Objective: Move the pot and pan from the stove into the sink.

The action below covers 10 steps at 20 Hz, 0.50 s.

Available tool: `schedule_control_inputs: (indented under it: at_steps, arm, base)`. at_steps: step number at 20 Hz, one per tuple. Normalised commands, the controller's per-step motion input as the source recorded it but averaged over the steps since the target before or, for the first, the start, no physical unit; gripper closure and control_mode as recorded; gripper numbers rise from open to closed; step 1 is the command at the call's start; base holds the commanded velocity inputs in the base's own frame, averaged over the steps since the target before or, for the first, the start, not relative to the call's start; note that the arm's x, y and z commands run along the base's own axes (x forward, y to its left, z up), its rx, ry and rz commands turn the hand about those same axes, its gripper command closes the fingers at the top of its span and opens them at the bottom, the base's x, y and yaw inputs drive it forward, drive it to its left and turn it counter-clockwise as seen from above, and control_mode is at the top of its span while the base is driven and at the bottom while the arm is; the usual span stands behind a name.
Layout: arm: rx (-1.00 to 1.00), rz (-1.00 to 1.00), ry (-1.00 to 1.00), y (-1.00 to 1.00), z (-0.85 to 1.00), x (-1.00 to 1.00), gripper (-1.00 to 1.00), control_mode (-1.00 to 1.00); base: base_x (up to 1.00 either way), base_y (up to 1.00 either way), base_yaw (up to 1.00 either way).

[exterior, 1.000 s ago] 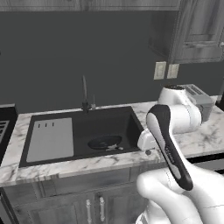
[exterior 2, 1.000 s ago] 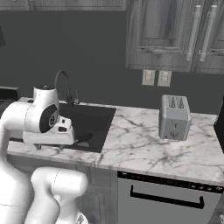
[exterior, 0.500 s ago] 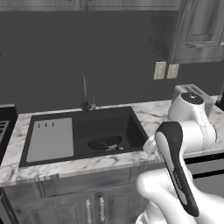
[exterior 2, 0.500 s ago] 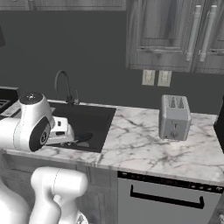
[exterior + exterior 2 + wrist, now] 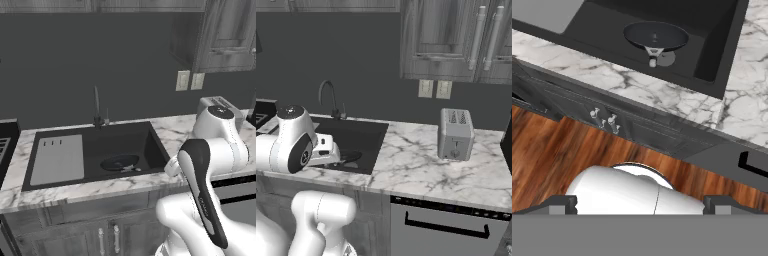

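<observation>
The dark pan (image 5: 655, 36) lies tilted in the basin of the sink (image 5: 722, 55), its thin light handle (image 5: 653, 54) pointing toward the counter's front edge. The pan (image 5: 120, 162) also sits low in the sink (image 5: 150, 137), right of the grey drainboard (image 5: 57, 159). My gripper (image 5: 639, 205) is open and holds nothing. Its fingertips (image 5: 562, 204) stand wide apart, pulled back in front of the counter, over the wooden floor and cabinet doors. A sliver of the stove (image 5: 4, 142) shows at the far left. The pot is out of view.
The arched faucet (image 5: 96, 107) stands behind the sink. A toaster (image 5: 456, 134) sits on the marble counter (image 5: 416, 165) to the right, above a dishwasher (image 5: 446, 225). Upper cabinets (image 5: 456, 40) hang over the counter. My folded arm (image 5: 210, 150) stands right of the basin.
My arm has drawn back from over the sink's right side and folded toward my base. The pan stays in the basin and the gripper stays open.
</observation>
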Motion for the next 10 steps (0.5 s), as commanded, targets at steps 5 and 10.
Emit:
schedule_control_inputs:
  at_steps: [5, 10]
  arm:
    - [0.0, 0.0, 0.0, 0.0, 0.0, -0.09, -1.0, 1.0]
    - [0.0, 0.0, 0.0, 0.0, 0.0, 0.0, -1.0, 1.0]
  base:
    - [-0.43, -0.01, 0.01]
    - [-0.48, 0.01, 0.0]
